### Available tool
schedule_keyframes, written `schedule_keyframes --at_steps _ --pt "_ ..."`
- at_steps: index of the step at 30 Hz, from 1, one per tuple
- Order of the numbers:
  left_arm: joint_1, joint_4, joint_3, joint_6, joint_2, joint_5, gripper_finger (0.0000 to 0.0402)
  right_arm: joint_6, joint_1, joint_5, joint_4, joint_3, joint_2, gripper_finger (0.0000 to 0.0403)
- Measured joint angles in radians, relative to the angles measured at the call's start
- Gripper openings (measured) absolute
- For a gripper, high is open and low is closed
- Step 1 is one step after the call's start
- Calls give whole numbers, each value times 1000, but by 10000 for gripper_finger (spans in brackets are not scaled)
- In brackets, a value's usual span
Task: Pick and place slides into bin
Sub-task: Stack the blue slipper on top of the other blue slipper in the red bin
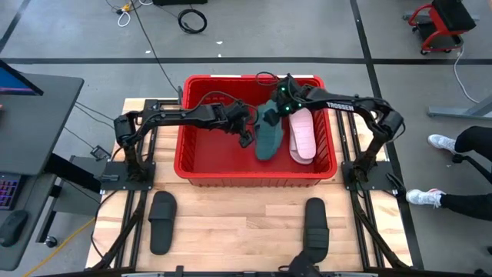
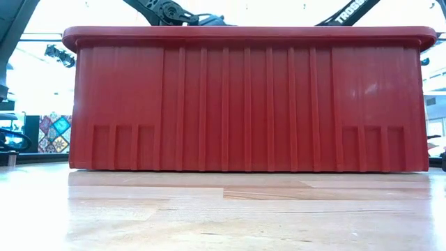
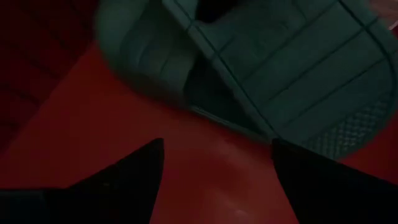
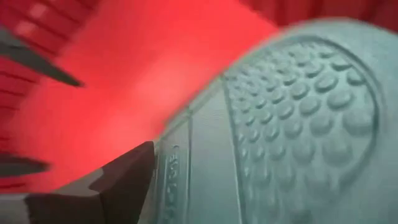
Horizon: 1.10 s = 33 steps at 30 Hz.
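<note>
The red bin (image 1: 254, 178) stands mid-table and fills the low view (image 2: 251, 97). Inside it, teal slides (image 1: 267, 138) lie beside pale pink slides (image 1: 302, 135) at the right. My left gripper (image 1: 247, 135) is open and empty just left of the teal slides, its fingers apart over the red floor (image 3: 217, 146), with a teal slide's ribbed strap (image 3: 280, 68) ahead. My right gripper (image 1: 278, 108) is over the far end of a teal slide (image 4: 298, 124). Two black slides (image 1: 162, 219) (image 1: 315, 223) lie flat on the table in front of the bin. My right gripper has one finger (image 4: 124, 180) against the side wall of the teal slide's sole (image 4: 180, 168), next to the dimpled footbed. The slide itself hides the other finger. The gripper comes from above and the far right, inside the bin. Whether the slide is lifted clear, I cannot tell.
The bin's tall walls enclose both grippers. The wooden table in front of the bin holds only the two black slides. A person's legs and shoes (image 1: 453, 169) show beyond the table's right edge, and a desk (image 1: 31, 123) stands at the left.
</note>
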Motion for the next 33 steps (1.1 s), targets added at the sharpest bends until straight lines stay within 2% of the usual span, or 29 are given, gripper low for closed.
schedule_keyframes --at_steps 2,4,10,15,24,28,33 --pt "0 6 0 -1 0 0 302 -21 0 45 2 0 -11 332" --pt "0 4 0 0 0 0 302 -22 0 42 13 0 -14 332" --pt "-12 3 0 -9 0 0 302 -31 5 -54 72 0 17 332" --pt "-32 1 0 -27 0 -5 302 -115 10 -63 121 0 31 335" --pt "-45 -3 0 -39 0 -28 302 -244 4 -51 149 0 27 377" --pt "-45 -8 0 -57 0 -38 302 -230 8 -49 80 22 26 397" --pt "-46 -9 0 -80 0 -38 302 -124 -1 -130 52 69 26 395"
